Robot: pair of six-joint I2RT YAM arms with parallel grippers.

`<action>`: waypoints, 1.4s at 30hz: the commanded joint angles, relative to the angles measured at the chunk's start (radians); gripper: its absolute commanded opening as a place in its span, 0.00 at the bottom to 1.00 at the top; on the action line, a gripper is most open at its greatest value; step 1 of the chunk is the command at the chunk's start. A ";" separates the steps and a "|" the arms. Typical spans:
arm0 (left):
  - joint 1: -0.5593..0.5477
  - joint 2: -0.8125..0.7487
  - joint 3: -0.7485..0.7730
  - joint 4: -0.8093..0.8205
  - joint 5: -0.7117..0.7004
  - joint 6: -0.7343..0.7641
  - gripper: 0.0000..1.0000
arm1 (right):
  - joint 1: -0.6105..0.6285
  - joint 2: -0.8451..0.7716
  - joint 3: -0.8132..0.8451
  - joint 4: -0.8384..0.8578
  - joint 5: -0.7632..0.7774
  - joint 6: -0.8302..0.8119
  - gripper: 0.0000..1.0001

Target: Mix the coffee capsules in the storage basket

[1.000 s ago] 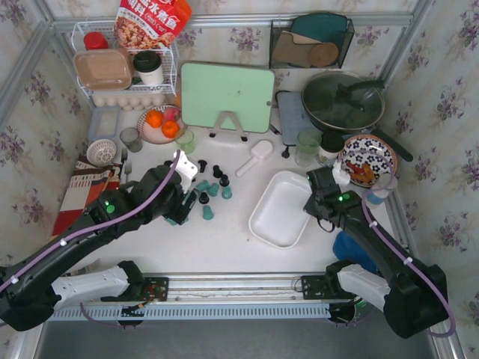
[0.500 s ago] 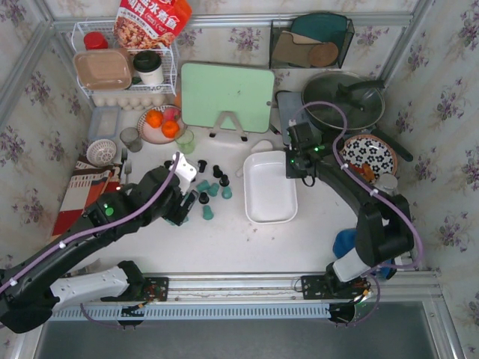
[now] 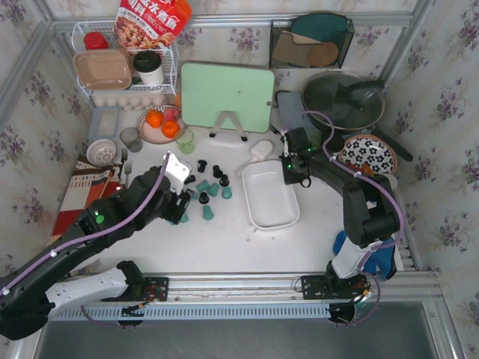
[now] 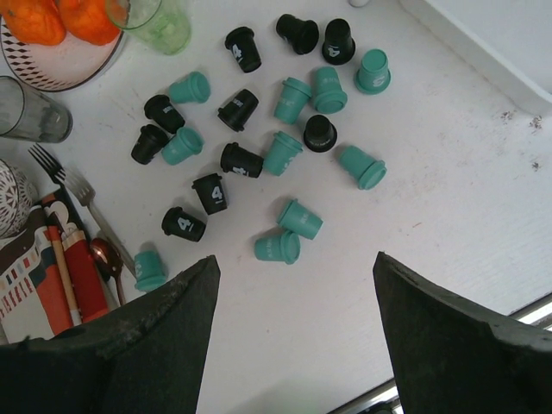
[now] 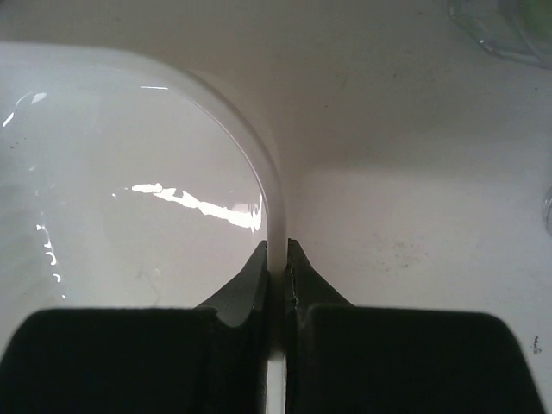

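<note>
The storage basket (image 3: pixel 271 200) is seen as a white, glossy plastic tray, rectangular with rounded corners and a thin upturned rim. It rests on the matte white tabletop (image 3: pixel 224 247), right of centre. Its long axis runs roughly from the near edge to the far side, the near end swung slightly rightward. Its far right corner rim is pinched between the right fingers (image 5: pixel 246 297), which are pressed together on the thin wall, one inside and one outside.

The coffee capsules (image 4: pixel 282 153) are scattered on the tabletop to the left of the basket. They are small tapered cups, some teal and some black. Several black ones are marked with a white "4". Some stand on end and others lie on their sides, pointing in mixed directions.

The left fingers (image 4: pixel 147 345) are held spread wide above the near side of the cluster, with nothing between them.

A strip of bare tabletop separates the capsules from the basket's left rim, and more lies toward the near edge. A white scoop (image 3: pixel 258 152) lies just beside the basket's far left corner. A fork (image 4: pixel 73 185) and an orange-laden plate (image 4: pixel 60 65) bound the cluster's left side.
</note>
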 commanded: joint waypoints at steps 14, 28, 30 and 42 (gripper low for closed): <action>0.042 -0.016 -0.009 0.054 0.012 0.004 0.75 | -0.057 0.035 -0.017 0.160 0.029 0.074 0.34; 0.078 -0.040 -0.007 0.057 0.065 -0.011 0.75 | -0.054 -0.202 0.035 0.107 0.101 0.095 0.75; 0.080 -0.032 -0.006 0.056 0.062 -0.015 0.75 | -0.040 -0.277 0.038 0.140 0.143 0.103 0.79; 0.086 0.090 0.014 0.021 0.002 -0.111 0.75 | 0.030 -0.613 -0.277 0.594 0.309 0.116 1.00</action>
